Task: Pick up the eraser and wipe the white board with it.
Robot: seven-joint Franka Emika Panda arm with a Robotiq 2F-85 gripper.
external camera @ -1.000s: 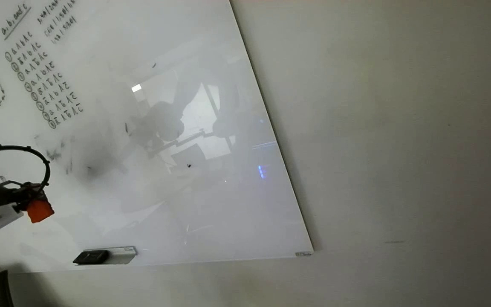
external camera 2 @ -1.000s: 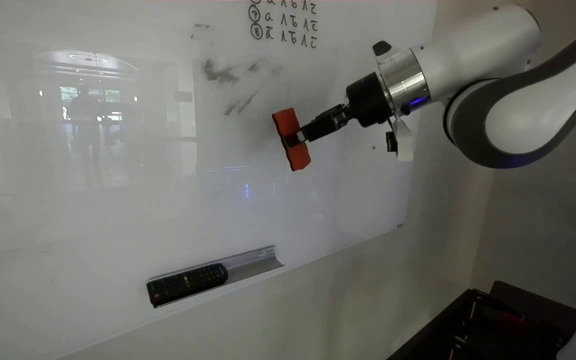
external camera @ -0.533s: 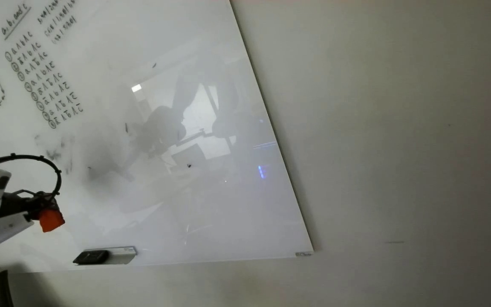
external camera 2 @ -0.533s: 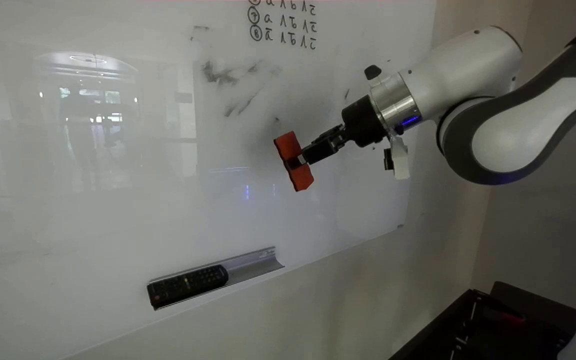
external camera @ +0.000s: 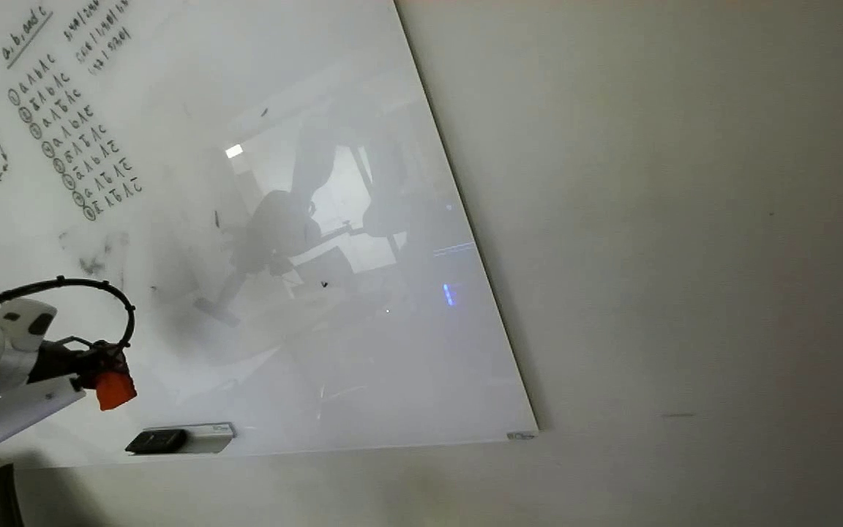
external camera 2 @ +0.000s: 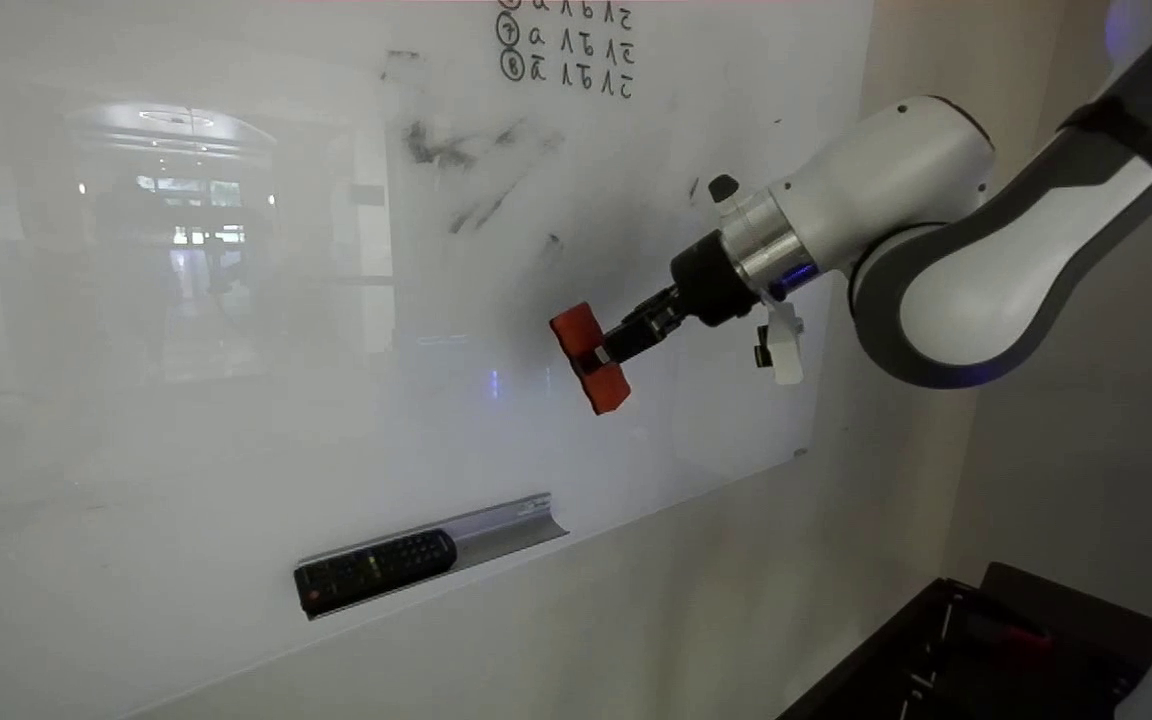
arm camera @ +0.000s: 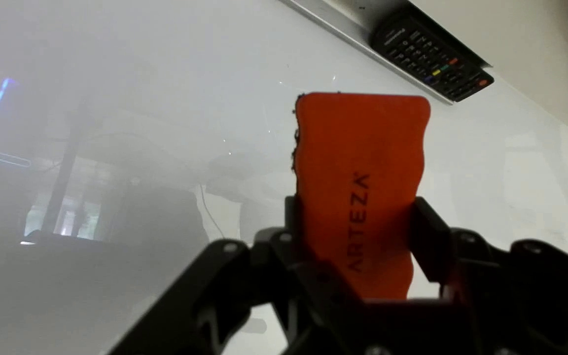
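One eraser (arm camera: pixel 361 190) — clamped in the gripper (arm camera: pixel 357 219), held before the board (external camera: pixel 392 373), contact unclear.
Likely risks: twist or slip, if a hard press pivots it; remote (external camera 2: pixel 376 572) knocked loose, if a low stroke reaches the tray (external camera 2: pixel 504 530).

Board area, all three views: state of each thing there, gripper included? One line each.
white board: written on and smudged, not wiped clean
eraser: held, tilted in an exterior view; contact with the white board can't be told
gripper: shut on the eraser
remote: lying face out in the tray
tray: low on the white board, holding the remote
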